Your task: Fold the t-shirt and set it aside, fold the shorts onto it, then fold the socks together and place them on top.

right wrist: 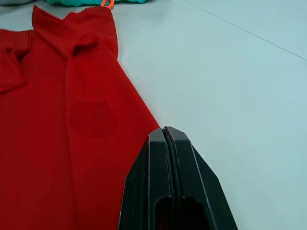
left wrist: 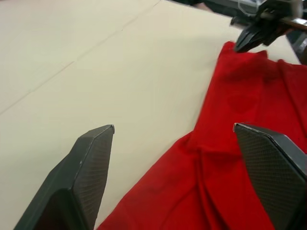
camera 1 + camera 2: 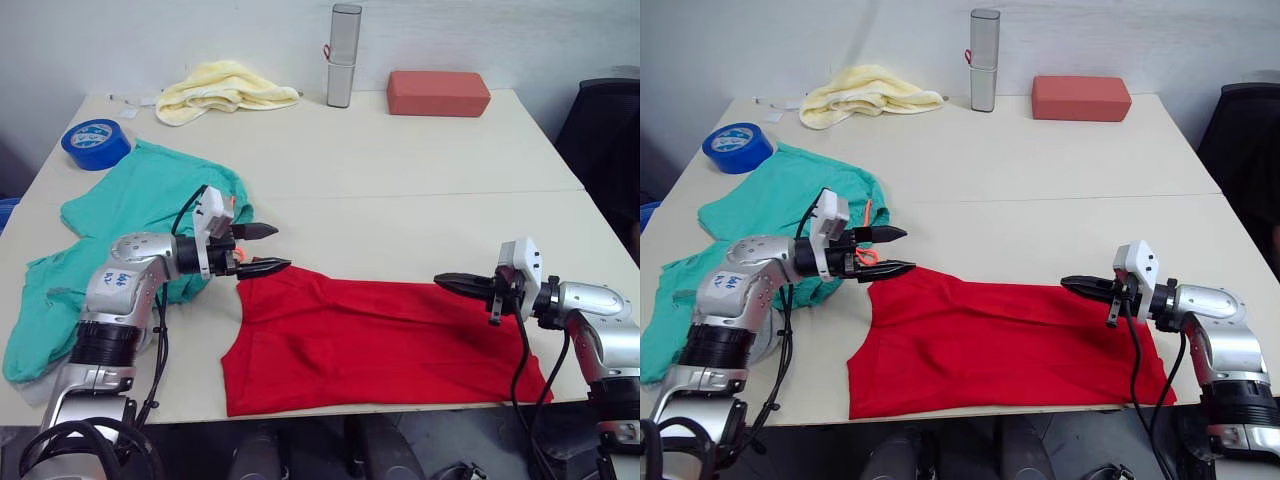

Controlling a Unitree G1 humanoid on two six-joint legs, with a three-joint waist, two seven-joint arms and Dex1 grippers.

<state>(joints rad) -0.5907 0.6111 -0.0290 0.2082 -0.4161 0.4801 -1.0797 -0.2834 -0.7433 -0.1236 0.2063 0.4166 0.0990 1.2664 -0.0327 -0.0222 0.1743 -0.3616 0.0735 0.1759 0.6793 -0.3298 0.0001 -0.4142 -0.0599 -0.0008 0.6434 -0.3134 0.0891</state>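
The red t-shirt [image 3: 380, 340] lies spread flat along the table's front edge. My left gripper [image 3: 280, 247] is open at the shirt's far left corner, its lower finger above the cloth and nothing between its fingers [image 2: 91, 158]. My right gripper [image 3: 450, 283] is shut, its tips [image 1: 165, 132] at the shirt's far right edge; no cloth shows between them. The teal shorts [image 3: 140, 210] lie crumpled at the left, partly under my left arm, with the orange drawstring [image 3: 868, 212] showing. The socks are partly hidden behind my left arm.
A blue tape roll [image 3: 95, 143] sits at the far left. At the back stand a pale yellow towel [image 3: 225, 88], a tall silver container [image 3: 343, 55] and a red-brown block [image 3: 438, 92]. A black chair [image 3: 610, 120] is beyond the table's right edge.
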